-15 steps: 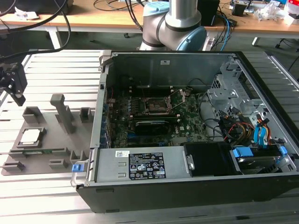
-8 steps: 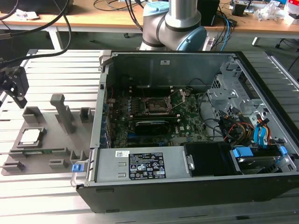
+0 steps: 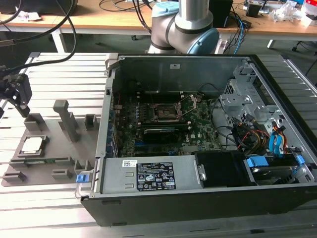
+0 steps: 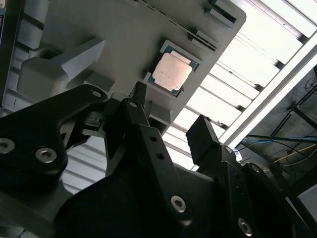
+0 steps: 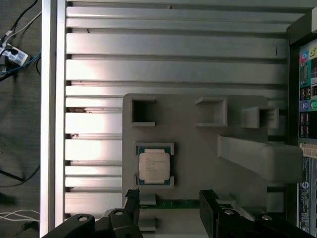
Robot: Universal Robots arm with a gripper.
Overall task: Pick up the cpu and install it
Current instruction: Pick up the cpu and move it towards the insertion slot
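Note:
The cpu point(image 3: 32, 144) is a small silver-topped square lying flat in a recess of the grey fixture tray point(image 3: 49, 171), at the exterior view's left, outside the computer case. My gripper point(image 3: 13, 105) hangs above the tray's far left corner, apart from the cpu. In both wrist views its two black fingers point(image 5: 132, 199) stand apart with nothing between them. The cpu point(image 5: 154, 165) sits a short way beyond the fingertips and the gripper point(image 5: 171, 199) is open. In the second wrist view the cpu point(image 4: 172, 72) lies past the gripper point(image 4: 168, 118). The black-framed motherboard socket point(image 3: 166, 113) sits inside the case.
The open computer case point(image 3: 198, 198) fills the middle and the exterior view's right. A green memory stick point(image 5: 173, 203) lies in a tray slot beside the cpu. A tall grey post point(image 3: 67, 119) and small blocks rise from the tray. The slatted metal table point(image 5: 173, 44) surrounds it.

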